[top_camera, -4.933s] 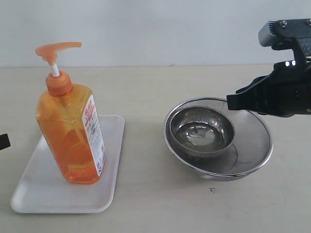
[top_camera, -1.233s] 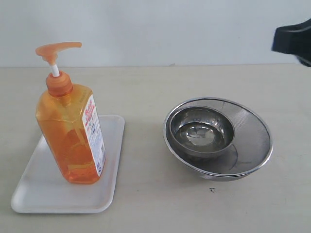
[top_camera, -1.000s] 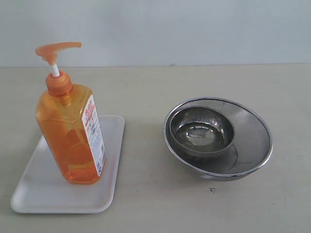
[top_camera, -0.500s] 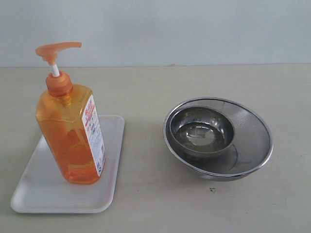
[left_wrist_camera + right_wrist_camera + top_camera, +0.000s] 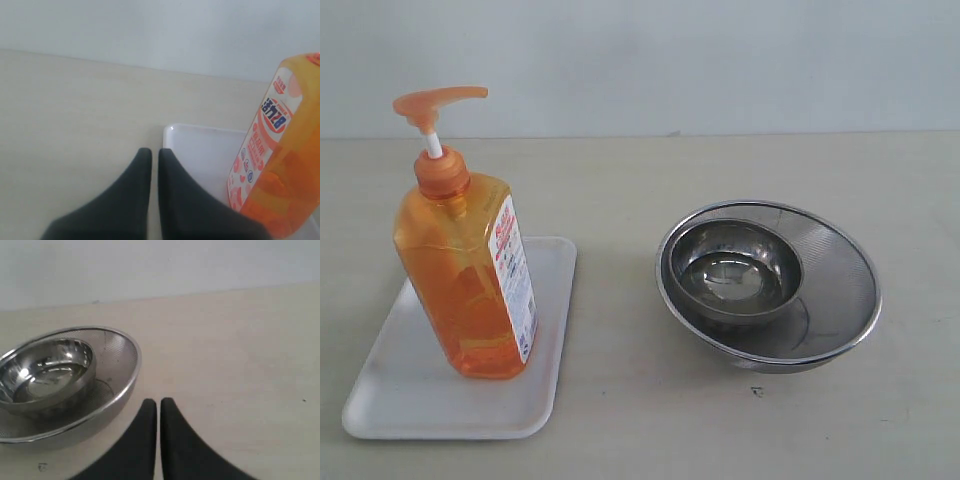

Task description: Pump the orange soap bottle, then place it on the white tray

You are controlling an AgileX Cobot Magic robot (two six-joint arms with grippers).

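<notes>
The soap bottle (image 5: pixel 470 280) stands upright on the tray (image 5: pixel 380 400) near the table's (image 5: pixel 620 180) left edge, with the left gripper (image 5: pixel 151 155) and right gripper (image 5: pixel 157 405) both clenched empty, so placing looks done, though whether it was pumped cannot be told.

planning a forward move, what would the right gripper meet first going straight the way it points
Probably nothing: ahead of the right gripper lies bare table up to the wall. The steel mesh strainer sits off to one side, though depth is unclear.
</notes>
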